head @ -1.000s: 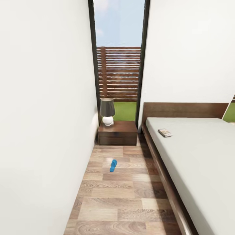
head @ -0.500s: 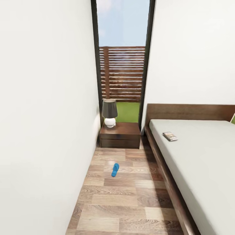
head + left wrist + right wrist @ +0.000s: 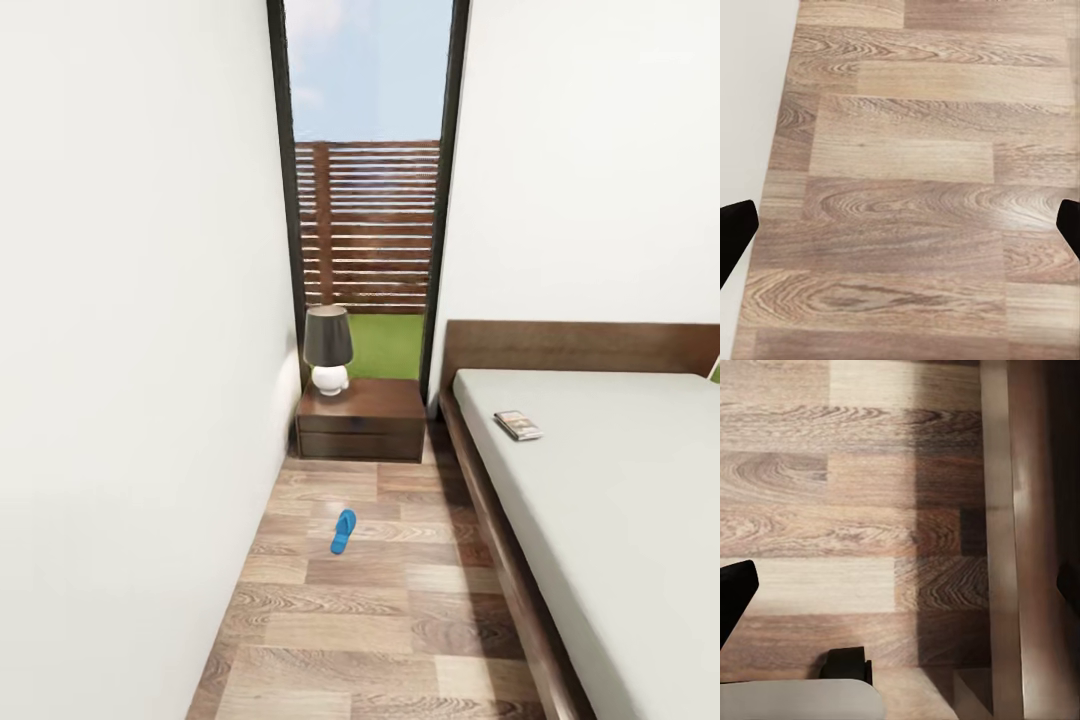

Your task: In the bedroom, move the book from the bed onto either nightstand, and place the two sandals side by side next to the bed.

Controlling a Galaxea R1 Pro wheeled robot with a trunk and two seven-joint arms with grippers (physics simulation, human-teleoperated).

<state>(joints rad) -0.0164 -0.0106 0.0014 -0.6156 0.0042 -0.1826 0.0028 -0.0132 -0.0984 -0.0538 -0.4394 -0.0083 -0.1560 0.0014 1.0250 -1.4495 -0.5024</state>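
Head view: we look down a narrow strip of wood-plank floor (image 3: 370,610) between a white wall (image 3: 130,350) at 9 o'clock and the bed (image 3: 610,500) at 3 o'clock. Bed has dark brown frame, headboard, pale mattress. The book (image 3: 518,425) lies flat on the mattress, near its aisle-side edge, toward the headboard end, approx 2 o'clock from frame centre.

One blue sandal (image 3: 343,531) lies on the floor, roughly centre frame, slightly toward 7 o'clock, apart from bed and wall. We see just this one sandal.

Nightstand (image 3: 362,420) sits at the far end of the strip, 12 o'clock from the sandal, between wall and bed corner. A lamp (image 3: 328,350) w/ dark shade and white round base stands on its top, toward the wall side. Behind it, a tall dark-framed window (image 3: 365,180); slatted wooden fence, grass and sky beyond.

Left wrist view: left gripper (image 3: 900,225) over bare planks, dark fingertips (image 3: 735,229) at both frame edges, well apart, nothing between.

Right wrist view: right gripper (image 3: 900,585) also spread wide, nothing held, planks below, bed frame (image 3: 1027,547) running alongside; a pale robot part w/ a dark wheel (image 3: 847,664) near it.
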